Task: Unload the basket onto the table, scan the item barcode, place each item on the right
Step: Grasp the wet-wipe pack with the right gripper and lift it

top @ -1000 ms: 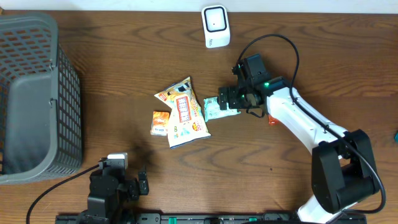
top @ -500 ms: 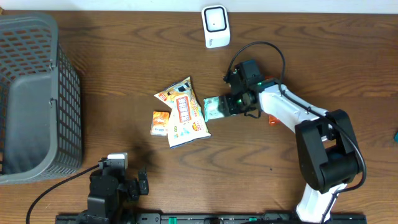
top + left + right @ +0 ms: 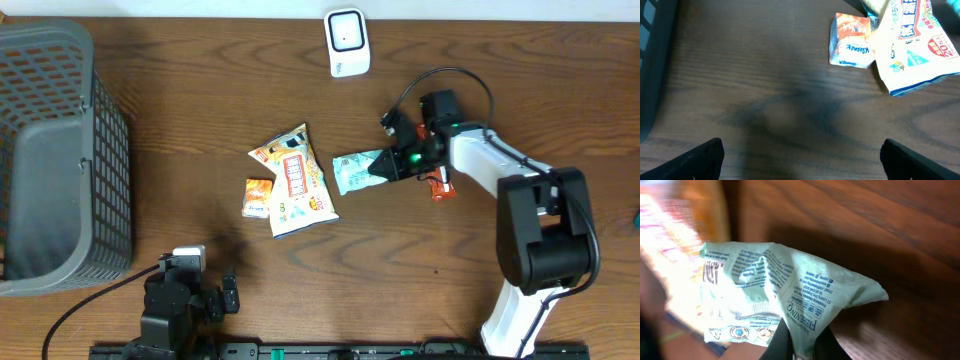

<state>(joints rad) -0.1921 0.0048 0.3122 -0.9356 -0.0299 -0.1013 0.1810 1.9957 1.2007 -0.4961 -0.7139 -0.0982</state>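
The right tool (image 3: 388,166) is seen closed, clamped on one end of the green packet (image 3: 356,170). In the right wrist view the packet (image 3: 785,292) is pinched at its narrow, gathered end between the two dark fingers (image 3: 782,340), and its crumpled printed face fans out away from them. Small print and symbols are seen on that face; whether a barcode is among them cannot be told. Whether the packet's free end touches the table (image 3: 200,90) cannot be told either.

The packet is found near the middle of the table, just right of the snack bag (image 3: 295,185) and well apart from the white scanner (image 3: 347,42), which is placed at the far edge. A small orange tissue pack (image 3: 259,196) is seen lying against the bag's left side. A grey basket (image 3: 112,130) is set at the left end of the table.

The left tool (image 3: 799,157) is held wide apart near the front edge, with nothing between its fingers (image 3: 695,160). In its wrist view the tissue pack (image 3: 852,40) and the bag (image 3: 915,50) are seen ahead, well apart from it.
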